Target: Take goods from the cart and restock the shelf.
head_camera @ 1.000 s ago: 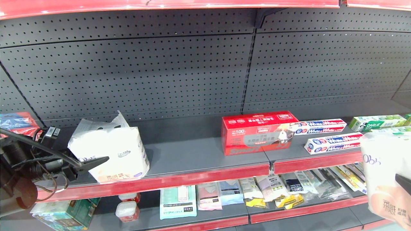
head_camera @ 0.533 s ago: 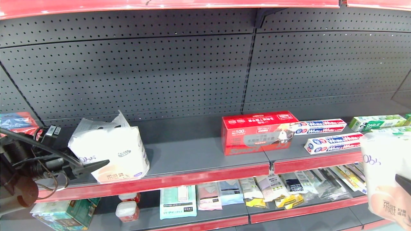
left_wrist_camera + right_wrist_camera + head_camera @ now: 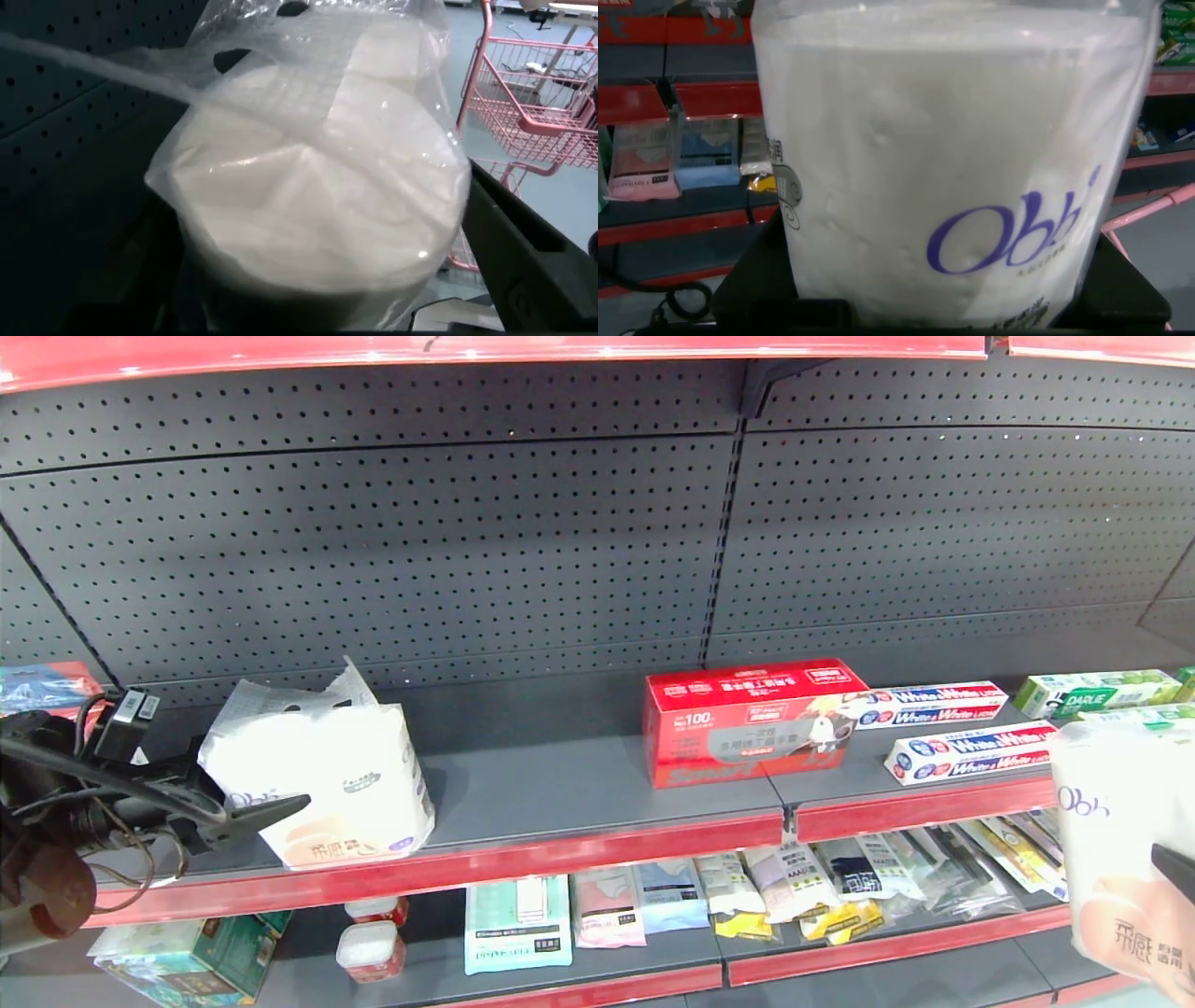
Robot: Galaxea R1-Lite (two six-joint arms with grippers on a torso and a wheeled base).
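A white tissue pack (image 3: 327, 782) in clear wrap stands on the grey shelf (image 3: 560, 784) near its left end. My left gripper (image 3: 273, 795) is open around its lower left side, with one dark finger (image 3: 280, 805) across the front; the other is hidden behind the pack. In the left wrist view that pack (image 3: 318, 196) sits between the fingers (image 3: 528, 257). At the far right, level with the lower shelf, my right gripper (image 3: 1150, 882) is shut on a second tissue pack (image 3: 1116, 831). This second pack (image 3: 952, 159) is close against the right wrist camera.
A red box (image 3: 747, 721) and toothpaste cartons (image 3: 966, 751) lie on the same shelf to the right, with bare shelf between the red box and the tissue pack. Sachets (image 3: 653, 896) and small jars (image 3: 372, 947) crowd the lower shelf. A pink cart (image 3: 542, 93) stands behind.
My left gripper has opened wider while the shelf's tissue pack stayed put. The right gripper and its pack have not moved.
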